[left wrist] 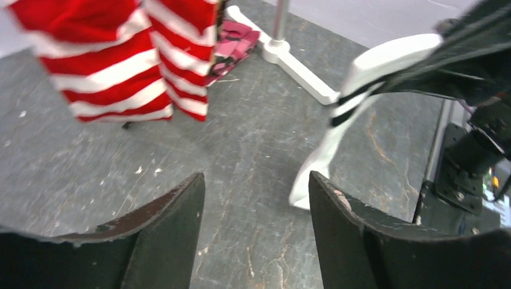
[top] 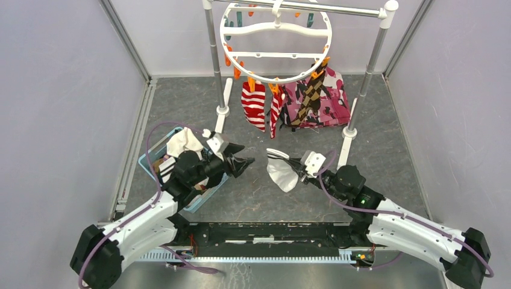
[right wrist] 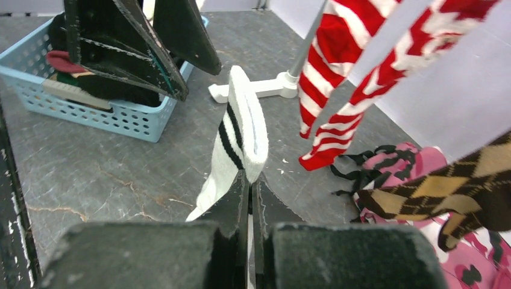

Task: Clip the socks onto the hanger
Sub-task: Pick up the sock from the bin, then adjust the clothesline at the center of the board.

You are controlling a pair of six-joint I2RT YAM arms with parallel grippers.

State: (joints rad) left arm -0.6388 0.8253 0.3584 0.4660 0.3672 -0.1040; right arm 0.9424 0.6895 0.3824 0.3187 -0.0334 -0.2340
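The scuffed grey tabletop (top: 265, 201) carries a light-blue basket (top: 146, 161) at left, the rail's white feet (top: 222, 111), and a pink camouflage cloth (top: 334, 102).

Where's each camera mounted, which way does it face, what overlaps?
Top external: above, behind the bases, looking down; round white plastic hanger at top; left end effector and right end effector show.
Left wrist: left arm, facing the red-and-white striped socks; own open fingers below.
Right wrist: right arm, facing the left arm; own fingers shut on the white dark-striped sock.
Shared: both wrist views show that sock and the striped socks.
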